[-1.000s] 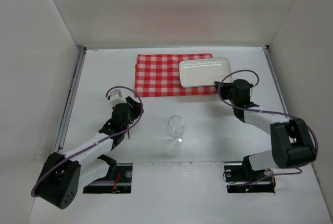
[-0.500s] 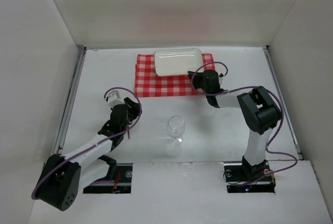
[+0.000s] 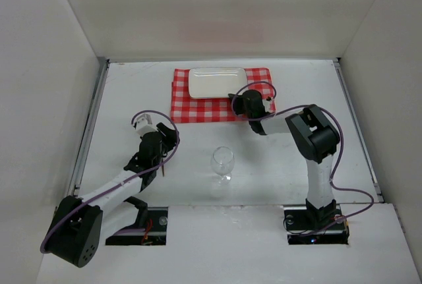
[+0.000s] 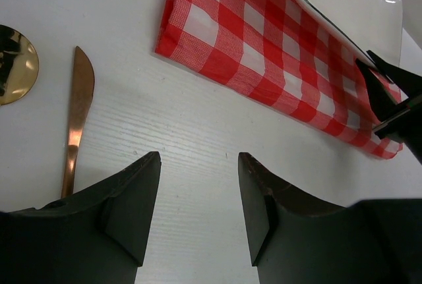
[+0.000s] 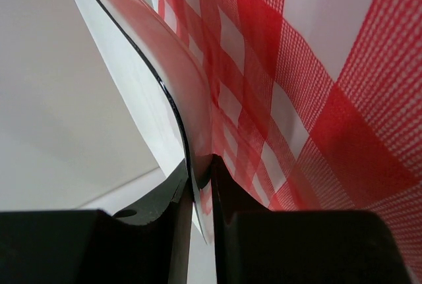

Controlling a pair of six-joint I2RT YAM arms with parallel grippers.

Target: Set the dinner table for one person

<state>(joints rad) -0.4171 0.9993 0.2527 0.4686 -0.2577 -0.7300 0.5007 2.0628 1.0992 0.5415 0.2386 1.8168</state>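
Note:
The white rectangular plate (image 3: 216, 82) lies over the far part of the red-and-white checked cloth (image 3: 211, 107) on the white dinner table (image 3: 290, 159). My right gripper (image 3: 236, 99) is shut on the plate's near right rim; in the right wrist view the jaws (image 5: 201, 172) pinch the thin rim (image 5: 173, 109) just above the cloth (image 5: 316, 99). My left gripper (image 3: 158, 149) is open and empty over bare table (image 4: 198, 165), with a copper knife (image 4: 76, 122) just left of it. A clear wine glass (image 3: 222, 163) stands in the table's middle.
A round gold piece (image 4: 13, 63) lies left of the knife. The left wrist view also shows the cloth (image 4: 277, 53), the plate (image 4: 349, 7) and the right gripper's fingers (image 4: 389, 96). White walls close in the table on three sides.
My right gripper has carried the plate leftward, from the cloth's right edge to over its far middle. The left arm and the glass have not moved.

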